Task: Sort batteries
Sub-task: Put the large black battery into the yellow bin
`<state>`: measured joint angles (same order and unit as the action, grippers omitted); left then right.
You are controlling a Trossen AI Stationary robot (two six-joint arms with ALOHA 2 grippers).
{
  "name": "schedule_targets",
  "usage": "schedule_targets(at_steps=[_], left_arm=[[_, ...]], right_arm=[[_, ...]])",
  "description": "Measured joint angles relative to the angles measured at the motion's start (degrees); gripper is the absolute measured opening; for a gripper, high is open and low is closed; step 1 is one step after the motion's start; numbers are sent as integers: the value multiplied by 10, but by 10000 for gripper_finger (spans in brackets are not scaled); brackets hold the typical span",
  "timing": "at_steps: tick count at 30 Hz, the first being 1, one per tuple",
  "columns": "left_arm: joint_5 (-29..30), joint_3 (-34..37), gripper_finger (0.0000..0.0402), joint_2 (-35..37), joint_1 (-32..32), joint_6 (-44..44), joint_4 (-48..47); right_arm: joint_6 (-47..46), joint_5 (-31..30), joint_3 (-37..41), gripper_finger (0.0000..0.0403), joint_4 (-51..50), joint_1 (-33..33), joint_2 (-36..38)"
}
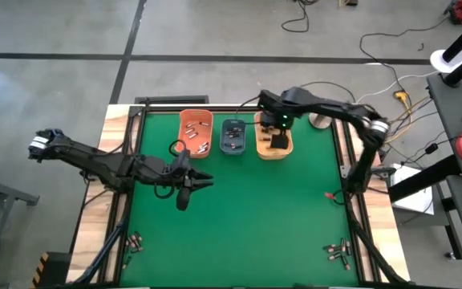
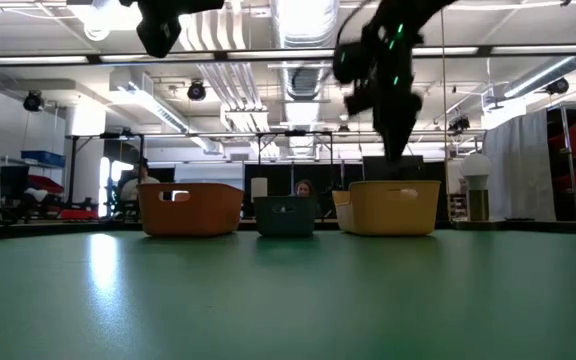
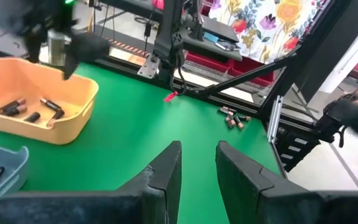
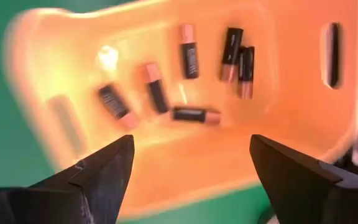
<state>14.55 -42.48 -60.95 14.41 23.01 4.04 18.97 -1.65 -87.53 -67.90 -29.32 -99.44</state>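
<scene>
- The right hand (image 1: 280, 138) is held above the yellow-orange bin (image 1: 273, 150) at the far side of the green tabletop (image 1: 247, 217) – its fingers (image 4: 98, 171) are spread wide, with nothing between them
- Several batteries (image 4: 189, 59) are seen lying loose on that bin's floor, dark bodies with coppery ends
- More batteries are seen in the orange bin (image 1: 195, 132) and the blue-grey bin (image 1: 233, 137), the three bins set in a row
- Small clusters of batteries (image 1: 337, 254) are left near the tabletop's near corners
- The left hand (image 1: 201, 181) is held over the bare green – fingers (image 3: 166, 171) narrowly parted, holding nothing
</scene>
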Motion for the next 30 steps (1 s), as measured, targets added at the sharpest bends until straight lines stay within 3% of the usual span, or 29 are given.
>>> schedule_targets(at_steps=[7,14,20,25,30], left_arm=[[10,0,80,1,0,-30,4],[14,0,80,1,0,-65,13],[14,0,80,1,0,-75,14],[14,0,80,1,0,-75,14],[14,0,80,1,0,-78,14]], right_arm=[[-156,3,8,302,-81,166,131],[-472,8,77,301,-87,413,191],[-700,28,150,306,-6,612,172],[-904,64,173,293,97,722,123],[-969,104,169,272,116,806,72]])
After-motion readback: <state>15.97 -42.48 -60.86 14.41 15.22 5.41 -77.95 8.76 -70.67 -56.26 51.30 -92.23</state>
